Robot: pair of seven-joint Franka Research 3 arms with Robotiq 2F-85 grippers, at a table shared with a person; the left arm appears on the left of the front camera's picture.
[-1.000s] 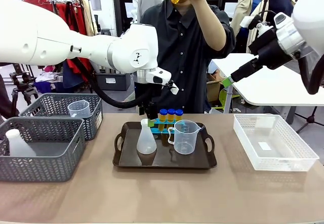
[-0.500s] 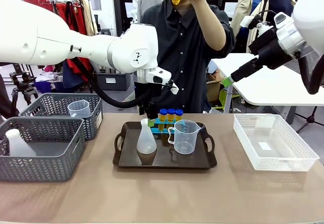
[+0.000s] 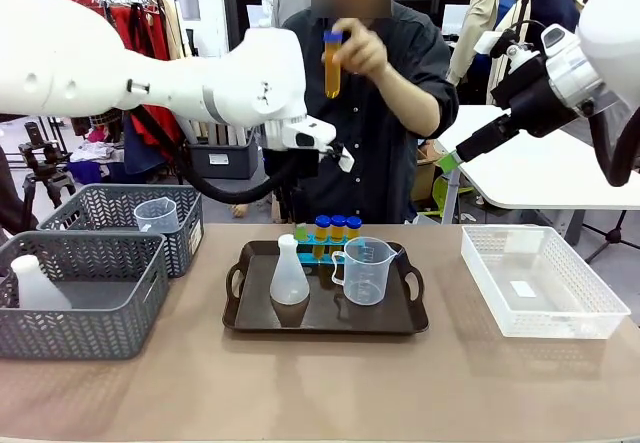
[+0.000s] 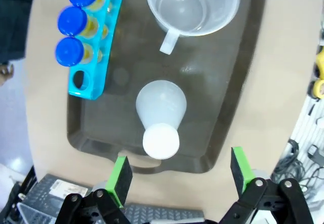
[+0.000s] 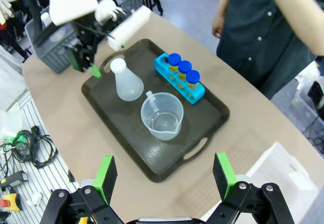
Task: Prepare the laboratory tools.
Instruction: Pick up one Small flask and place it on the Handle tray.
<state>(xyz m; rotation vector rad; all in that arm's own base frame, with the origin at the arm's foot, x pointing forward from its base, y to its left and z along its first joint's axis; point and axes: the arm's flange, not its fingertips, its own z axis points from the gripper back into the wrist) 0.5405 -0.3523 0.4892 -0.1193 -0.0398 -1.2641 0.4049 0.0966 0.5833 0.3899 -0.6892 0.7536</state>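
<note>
Front view: you see the dark tray (image 3: 325, 315) at the centre of the tabletop (image 3: 320, 383); on it stand the white flask (image 3: 289, 278) at left, the clear beaker (image 3: 365, 271) at right, and behind them the blue rack (image 3: 318, 255) with three blue-capped tubes (image 3: 337, 231) of yellow liquid; the fourth tube (image 3: 332, 64) is held upright in the person's hand (image 3: 362, 48) near the top centre of the frame, well above the tray. Your left end effector (image 3: 298, 225) hangs above the tray, near the rack's left end; its jaws stand wide apart and hold nothing. Your right arm's end effector (image 3: 447, 162) is raised at upper right, well clear of the tabletop; a green pad shows at its tip. Two grey baskets (image 3: 90, 293) sit at the left edge; a clear bin (image 3: 540, 283) sits at right.

Left wrist view: you look straight down on the tray; the rack lies at upper left with one hole unfilled, the beaker (image 4: 192, 6) at top centre, the flask (image 4: 161, 118) in the middle; the green pads (image 4: 120, 176) at the bottom are spread apart with nothing between them.

Right wrist view: the tray lies at mid-frame with the flask (image 5: 126, 80), beaker (image 5: 162, 115) and rack (image 5: 179, 77); the green pads (image 5: 105, 173) at the bottom stand wide apart, empty.
</note>
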